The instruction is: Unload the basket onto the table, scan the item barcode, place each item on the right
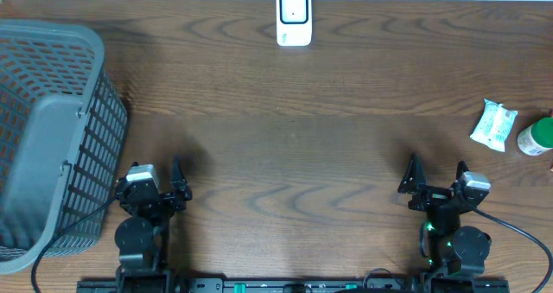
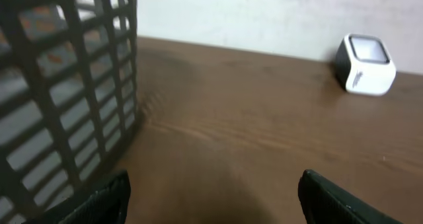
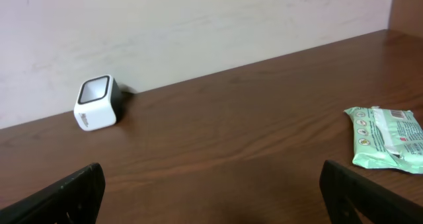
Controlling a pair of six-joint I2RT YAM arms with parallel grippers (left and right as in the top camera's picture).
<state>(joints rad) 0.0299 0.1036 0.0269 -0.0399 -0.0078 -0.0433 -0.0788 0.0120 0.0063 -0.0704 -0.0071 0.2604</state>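
Note:
A white barcode scanner (image 1: 294, 17) with a dark window stands at the far middle of the table, also seen as the scanner (image 2: 365, 64) in the left wrist view and the scanner (image 3: 97, 103) in the right wrist view. A pale green wipes pack (image 1: 493, 124) lies at the right edge, and the pack (image 3: 386, 137) shows a small barcode label in the right wrist view. Beside it stands a green-capped bottle (image 1: 536, 137). My left gripper (image 1: 155, 169) (image 2: 211, 197) and right gripper (image 1: 436, 168) (image 3: 211, 194) are above the table near the front edge, both open and holding nothing.
A large grey mesh basket (image 1: 47, 137) fills the left side, close to my left gripper, and the basket wall (image 2: 59, 85) is just left of its fingers. A pale wall runs behind the wooden table (image 1: 294, 137).

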